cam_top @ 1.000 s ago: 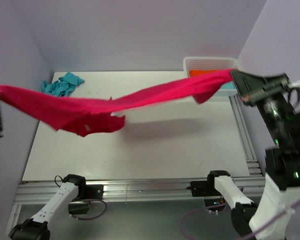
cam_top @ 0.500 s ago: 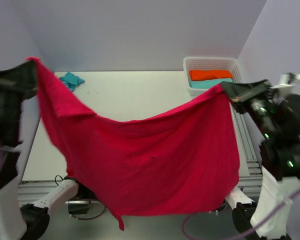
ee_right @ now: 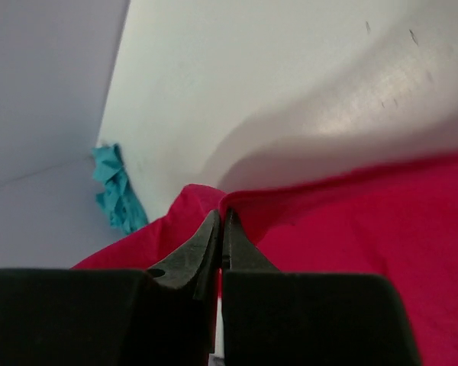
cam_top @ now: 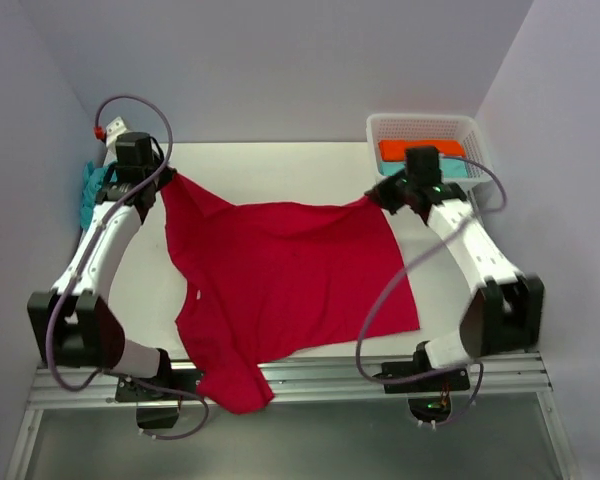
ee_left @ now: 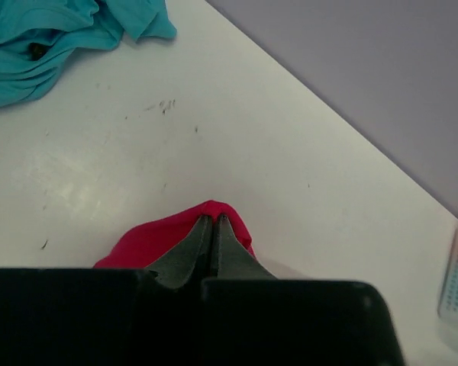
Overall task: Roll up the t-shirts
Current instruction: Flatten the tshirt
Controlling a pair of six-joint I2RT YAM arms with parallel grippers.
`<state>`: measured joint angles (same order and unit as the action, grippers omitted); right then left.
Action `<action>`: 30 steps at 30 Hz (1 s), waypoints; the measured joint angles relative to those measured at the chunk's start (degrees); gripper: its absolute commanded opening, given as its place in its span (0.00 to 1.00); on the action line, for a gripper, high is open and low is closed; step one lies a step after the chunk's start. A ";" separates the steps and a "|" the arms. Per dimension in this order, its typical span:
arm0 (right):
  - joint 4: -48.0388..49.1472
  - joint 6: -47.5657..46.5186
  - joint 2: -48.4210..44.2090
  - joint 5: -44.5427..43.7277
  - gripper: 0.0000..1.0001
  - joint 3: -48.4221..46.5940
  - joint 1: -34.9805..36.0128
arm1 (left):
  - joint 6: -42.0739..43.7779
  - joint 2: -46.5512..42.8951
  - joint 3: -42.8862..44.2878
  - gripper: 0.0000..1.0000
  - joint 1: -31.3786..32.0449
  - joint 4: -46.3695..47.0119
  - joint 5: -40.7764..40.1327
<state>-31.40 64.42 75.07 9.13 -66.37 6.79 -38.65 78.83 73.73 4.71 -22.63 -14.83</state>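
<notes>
So, near to far:
near edge: one lobe of the red t-shirt (cam_top: 280, 280), likely a sleeve, hangs off the front of the bench (cam_top: 280, 165), left of centre.
body: the rest slopes down from the raised far edge, between the two arms, with some wrinkles near the far side.
long axis: runs near-far and is slightly skewed. The near end sits further left than the far end.
held edge: the far edge runs left-right and sags a little in the middle.
left fingers (ee_left: 202, 238): clamped shut on the far-left corner, with red cloth bunched at the tips.
right fingers (ee_right: 204, 240): clamped shut on the far-right corner, with a fold pinched between the tips.
key relation: the whole shirt lies on the base side of both pairs of fingers. Neither arm is nearer; each owns one corner.
next (my read): lay the far edge down, release, pull the overhang onto the bench, then roll.
turquoise t-shirt (cam_top: 90, 190): crumpled at the far left, just behind the left wrist, apart from the red one.
basket (cam_top: 420, 118): far-right corner, behind the right wrist.
</notes>
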 measured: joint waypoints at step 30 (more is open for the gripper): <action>9.31 -14.88 29.83 -6.32 0.70 -27.93 -0.35 | -0.04 27.30 27.41 0.99 -8.57 -5.99 8.70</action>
<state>-22.09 49.54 104.90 2.81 -94.30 6.44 -38.70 106.13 101.14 -3.86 -28.62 -6.13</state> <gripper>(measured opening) 0.786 0.994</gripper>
